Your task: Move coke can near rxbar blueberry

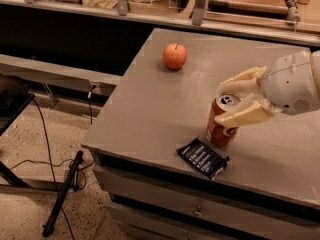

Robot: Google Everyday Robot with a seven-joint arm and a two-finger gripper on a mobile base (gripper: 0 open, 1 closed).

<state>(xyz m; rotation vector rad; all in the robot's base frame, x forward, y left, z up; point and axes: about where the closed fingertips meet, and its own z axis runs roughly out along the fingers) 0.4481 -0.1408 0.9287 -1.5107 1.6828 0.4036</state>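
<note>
**Status.** The gripper sits at the right of the table, its two fingers parting around the upper part of the coke can, one behind it and one across its front shoulder. The can is low, with a slight lean. Its base is at the table surface or just above it; I cannot tell which. The rxbar blueberry lies flat just beside the can's base, toward the front edge of the table. I judge the placement to be essentially reached, with the release under way.

**Hazards noted.**
1. Tipping on release. If the jaws part while the can leans, it may rock over. A fallen can would roll, and the front edge is near.
2. Landing on the wrapper. The can's base is close to the bar's nearer corner. If it rests on that crimped end, the footing is uneven and a topple is likely.
3. Drag on withdrawal. The front finger overlaps the can's shoulder, so a sideways retreat before the jaws are well clear could pull the can over.
4. Disturbing the bar. It lies close to the table's front edge, and a push from the can could send it off.

The apple stands well apart and poses no concern.
</note>
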